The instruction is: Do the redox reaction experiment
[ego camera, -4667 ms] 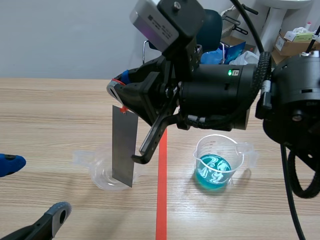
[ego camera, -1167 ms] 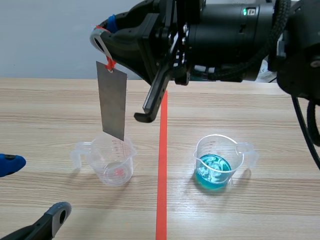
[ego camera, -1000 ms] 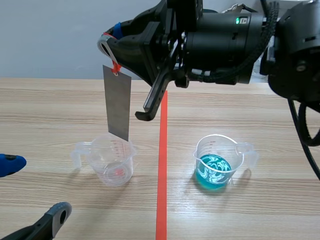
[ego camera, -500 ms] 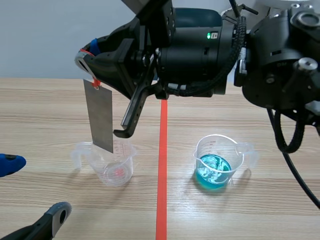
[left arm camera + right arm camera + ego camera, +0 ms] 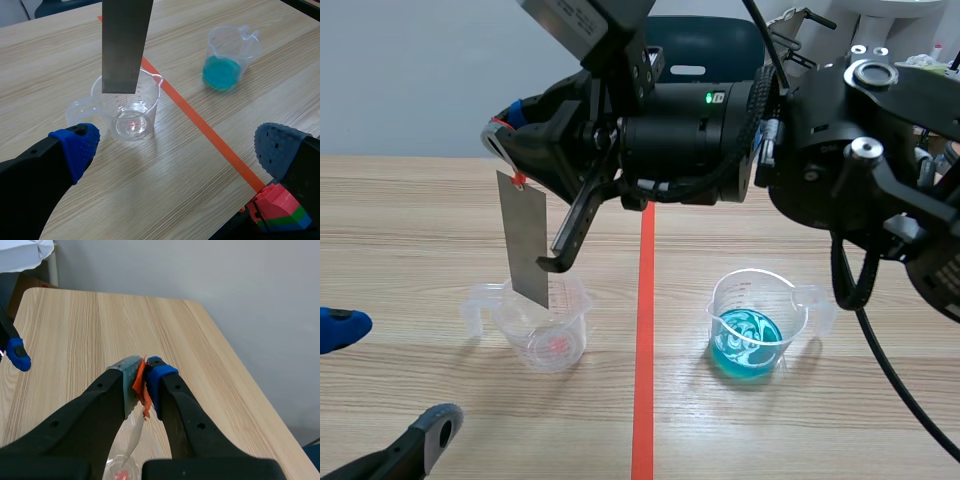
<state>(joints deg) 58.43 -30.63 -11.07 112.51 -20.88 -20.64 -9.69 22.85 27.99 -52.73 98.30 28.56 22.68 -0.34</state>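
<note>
Scene view: right gripper (image 5: 506, 131) tight on metal strip (image 5: 525, 246).

Teal chair (image 5: 720, 45) behind table (image 5: 410, 220); colored bricks (image 5: 280, 212) nr edge.

Right arm (image 5: 840, 150): raised, enters from the right and reaches across past the middle.
Right gripper (image 5: 508, 128): fingers pinched on the orange-tagged top of a hanging metal strip (image 5: 525, 245).
Left gripper (image 5: 177, 150): low at the left, fingers spread wide, holding nothing.
</note>
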